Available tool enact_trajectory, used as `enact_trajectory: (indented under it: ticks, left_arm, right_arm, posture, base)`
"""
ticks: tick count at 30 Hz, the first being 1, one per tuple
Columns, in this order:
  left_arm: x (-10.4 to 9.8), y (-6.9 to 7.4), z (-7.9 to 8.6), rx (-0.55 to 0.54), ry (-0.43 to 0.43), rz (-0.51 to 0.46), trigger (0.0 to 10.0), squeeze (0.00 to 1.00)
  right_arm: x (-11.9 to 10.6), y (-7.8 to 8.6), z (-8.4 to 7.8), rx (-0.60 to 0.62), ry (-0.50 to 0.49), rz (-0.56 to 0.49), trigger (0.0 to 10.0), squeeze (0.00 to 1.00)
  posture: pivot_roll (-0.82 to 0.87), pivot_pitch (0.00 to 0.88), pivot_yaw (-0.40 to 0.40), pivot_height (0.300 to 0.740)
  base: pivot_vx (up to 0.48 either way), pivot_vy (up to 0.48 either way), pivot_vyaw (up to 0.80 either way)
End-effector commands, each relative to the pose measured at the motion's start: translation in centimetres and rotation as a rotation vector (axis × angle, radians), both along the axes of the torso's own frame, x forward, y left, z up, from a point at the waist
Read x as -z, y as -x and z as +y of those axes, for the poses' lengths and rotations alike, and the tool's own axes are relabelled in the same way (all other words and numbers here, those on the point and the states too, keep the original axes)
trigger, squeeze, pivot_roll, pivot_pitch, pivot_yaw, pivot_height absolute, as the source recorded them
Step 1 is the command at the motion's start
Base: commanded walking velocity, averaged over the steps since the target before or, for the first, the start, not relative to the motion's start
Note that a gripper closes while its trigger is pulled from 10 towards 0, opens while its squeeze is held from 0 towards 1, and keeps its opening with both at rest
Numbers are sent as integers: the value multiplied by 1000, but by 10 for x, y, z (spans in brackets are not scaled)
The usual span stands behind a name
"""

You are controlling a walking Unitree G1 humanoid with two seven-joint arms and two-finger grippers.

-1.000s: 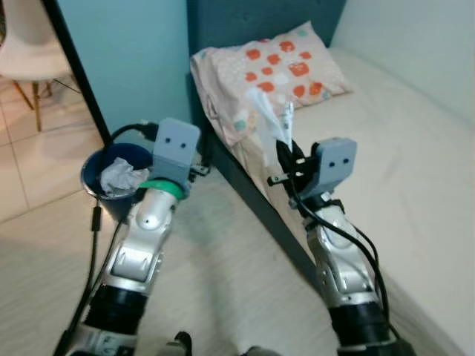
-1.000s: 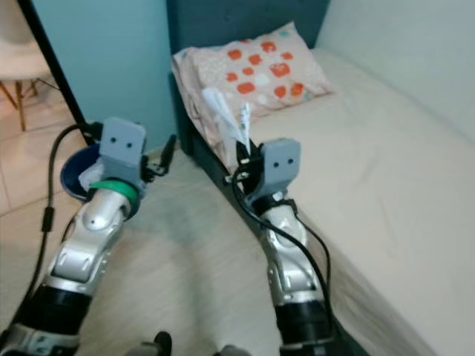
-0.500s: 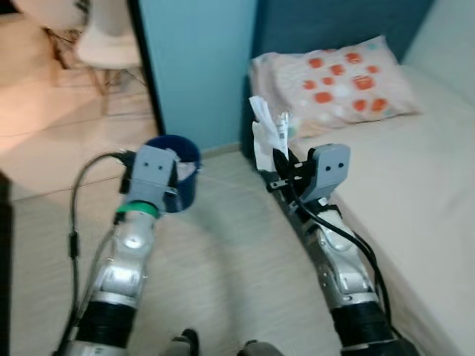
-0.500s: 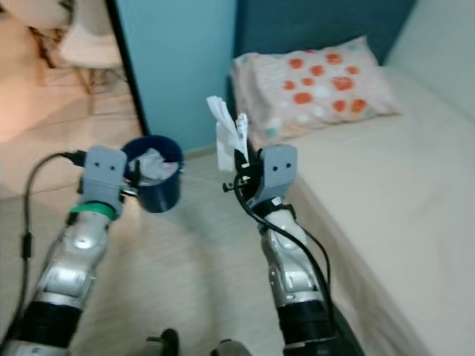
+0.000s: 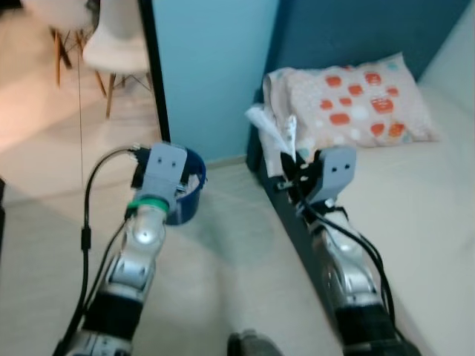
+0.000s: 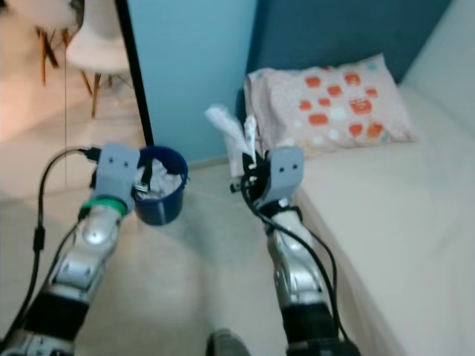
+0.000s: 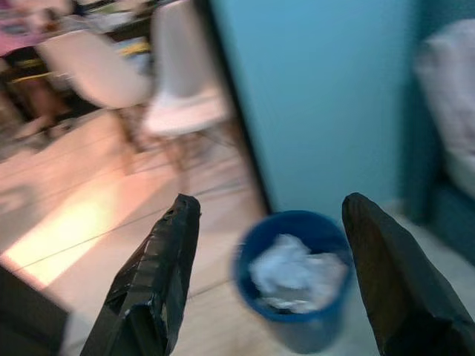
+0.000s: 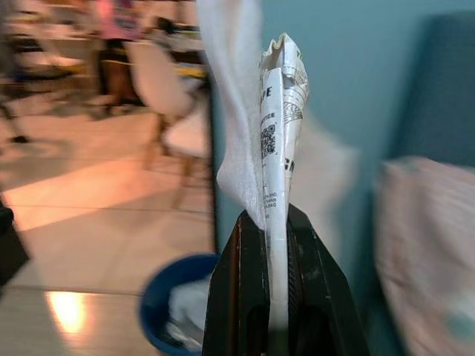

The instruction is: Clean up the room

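A dark blue bin [image 6: 159, 199] with crumpled white paper inside stands on the floor by the teal wall. My left gripper [image 7: 271, 202] is open, with the bin [image 7: 297, 278] just beyond and between its fingers. My right gripper [image 6: 251, 178] is shut on a strip of white printed paper and tissue [image 8: 276, 126], held upright. That paper [image 6: 230, 130] is up in the air to the right of the bin, near the corner of the bed. Through the right wrist view the bin [image 8: 178, 304] lies below and beyond the paper.
A bed [image 5: 415, 222] with a dotted pillow [image 5: 356, 100] fills the right side. A black post [image 5: 152, 67] edges the teal wall [image 5: 215, 67]. White chairs [image 5: 111, 44] stand on the tiled floor at the far left. Pale floor lies in front of the bin.
The whole view has swung left toward the doorway, so the bin now sits between the two arms instead of behind the left one. The right gripper still holds the paper.
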State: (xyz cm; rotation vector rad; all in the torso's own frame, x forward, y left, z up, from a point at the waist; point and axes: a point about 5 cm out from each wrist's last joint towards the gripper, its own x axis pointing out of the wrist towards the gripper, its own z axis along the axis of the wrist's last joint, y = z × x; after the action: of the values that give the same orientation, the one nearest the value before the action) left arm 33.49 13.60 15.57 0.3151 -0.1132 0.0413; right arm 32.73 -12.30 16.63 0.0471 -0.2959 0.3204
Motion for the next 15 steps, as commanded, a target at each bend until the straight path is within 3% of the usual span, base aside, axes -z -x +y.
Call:
enact_trajectory:
  ticks: [1,7,15]
  left_arm:
    - [7,2,8,-32,-15,24,10000,0]
    - [7,1,8,-35,-14,22,10000,0]
    - [6,0,8,-33,-13,22,10000,0]
  right_arm:
    - [2,1,8,-28,-3,6,10000,0]
    - [3,0,8,-27,-6,15,10000,0]
    - [4,-6,-6,89,-39,38,10000,0]
  posture:
    - [-82,71,-6,723]
    - [-81,72,-7,723]
    - [-81,73,-3,723]
  base:
    - [465,0,756]
    - [465,0,708]
    - [465,0,0]
